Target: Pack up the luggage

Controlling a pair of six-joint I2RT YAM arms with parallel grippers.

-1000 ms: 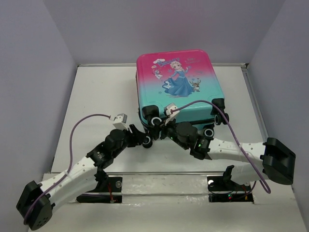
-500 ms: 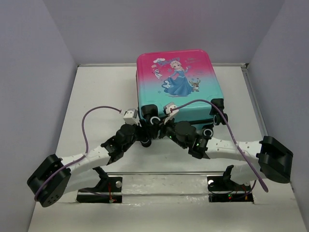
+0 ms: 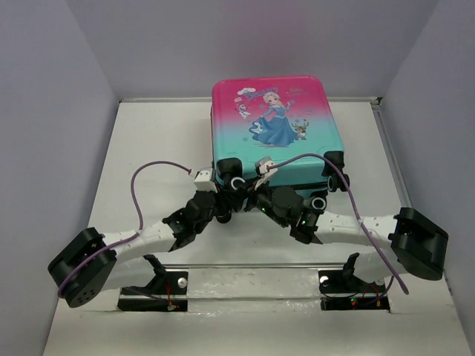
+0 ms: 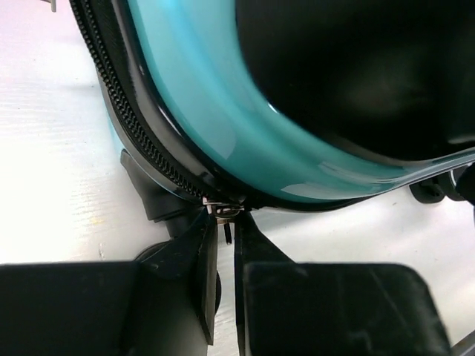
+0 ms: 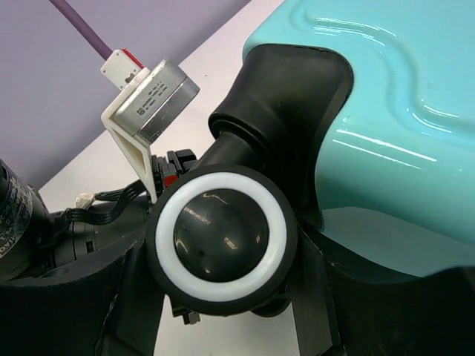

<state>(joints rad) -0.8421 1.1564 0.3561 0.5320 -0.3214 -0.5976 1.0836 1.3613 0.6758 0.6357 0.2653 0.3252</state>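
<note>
The luggage [image 3: 271,141] lies flat and closed at the centre rear of the table [image 3: 156,148], with its princess picture facing up and its wheels toward the arm bases.

1. Left gripper [image 4: 221,222]: you find it at the near left corner of the shell. The fingers [image 4: 199,259] are drawn to a narrow slit. The metal zipper pull [image 4: 223,213] sits in that slit, at the end of the black zipper [image 4: 141,126] that runs along the teal edge.
2. Right gripper [image 5: 223,248]: you find it just beside the left one. It is spread wide around a black wheel [image 5: 221,239] with a white ring, with one finger against each side. The wheel hangs from a black wheel housing [image 5: 289,96] on the teal shell.

In the top view, both arms meet at this near left corner.
</note>
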